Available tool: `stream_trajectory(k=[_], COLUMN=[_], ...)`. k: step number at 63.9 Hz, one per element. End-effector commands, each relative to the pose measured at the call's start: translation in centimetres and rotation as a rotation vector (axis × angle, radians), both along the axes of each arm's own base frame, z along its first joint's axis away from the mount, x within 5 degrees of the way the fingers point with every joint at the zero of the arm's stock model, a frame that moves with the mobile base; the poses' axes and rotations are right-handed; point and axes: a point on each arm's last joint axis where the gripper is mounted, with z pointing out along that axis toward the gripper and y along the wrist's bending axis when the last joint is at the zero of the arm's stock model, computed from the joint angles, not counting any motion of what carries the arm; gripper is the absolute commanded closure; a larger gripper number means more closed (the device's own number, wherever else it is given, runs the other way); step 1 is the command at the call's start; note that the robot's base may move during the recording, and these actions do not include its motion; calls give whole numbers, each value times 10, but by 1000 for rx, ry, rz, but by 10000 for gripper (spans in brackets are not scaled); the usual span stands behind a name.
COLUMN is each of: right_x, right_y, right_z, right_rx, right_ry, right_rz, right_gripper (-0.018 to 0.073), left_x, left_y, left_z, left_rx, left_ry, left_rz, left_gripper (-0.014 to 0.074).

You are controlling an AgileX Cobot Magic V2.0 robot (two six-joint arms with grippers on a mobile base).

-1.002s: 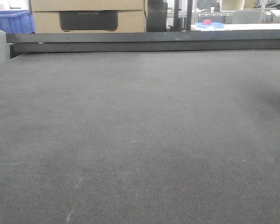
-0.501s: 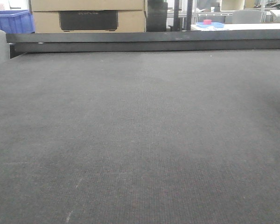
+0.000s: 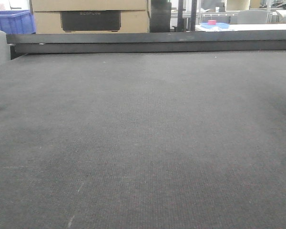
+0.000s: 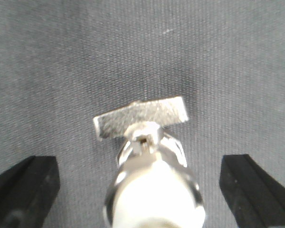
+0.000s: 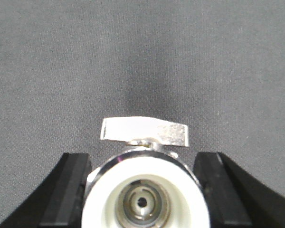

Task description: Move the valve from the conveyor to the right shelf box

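The conveyor (image 3: 143,143) fills the front view as a dark grey woven belt, with no valve or gripper on it there. In the left wrist view a shiny metal valve (image 4: 152,190) with a flat handle (image 4: 141,116) stands between the fingers of my left gripper (image 4: 140,161). That gripper is open, with belt showing on both sides of the valve. In the right wrist view my right gripper (image 5: 142,159) is shut on a valve (image 5: 145,199). This valve's white-rimmed port faces the camera and its handle (image 5: 143,130) is on top. The right shelf box is out of view.
A black rail (image 3: 152,43) edges the belt's far side. Behind it stand cardboard boxes (image 3: 90,19), a blue crate (image 3: 12,21) at the far left and a white table (image 3: 243,27) with small items at the far right.
In the front view only faint shadows shift on the belt. No object or gripper comes into that view.
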Motion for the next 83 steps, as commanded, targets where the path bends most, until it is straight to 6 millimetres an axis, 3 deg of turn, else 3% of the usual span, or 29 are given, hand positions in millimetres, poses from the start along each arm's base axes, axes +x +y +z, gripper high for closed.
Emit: stream_trajectory(k=[1,6,10,20,26,31,40,56,68,83], right_x=[-1,-1,-1,0,0,0,-1,-7,-11,-18], right_y=[0,0,0,0,0,0,0,-1,-1,0], right_z=[8,8,8,9,9,9,9,18,41,81], right_rx=[0,0,0,0,0,0,0,2,3,8], right_ry=[-60,-63,-63,-68,-76,-76,-69,-105,-152,-232], right_rz=[1,1,1,0,0,0,1,0,3,9], right_gripper=[716,716,716,716,716,716,716,716,716,716], left_x=[3,3,4,5,4,2,-8,-49,-92,-141], left_y=[1,1,1,1,1,1,-5,-32,-45,-48], left_z=[2,2,2,3,2,3,25,105,160,204], left_rx=[-10,-9,-8,-7,-7,-10,-20,-14,-21,-18], left_ry=[-18,-27,-36,-41,-29,-10,-31,-241,-414,-582], left_rz=[6,6,7,7,6,6,0,-59,-57,-47], left_gripper=[16,41,113,441,703,707,707,707,707,707])
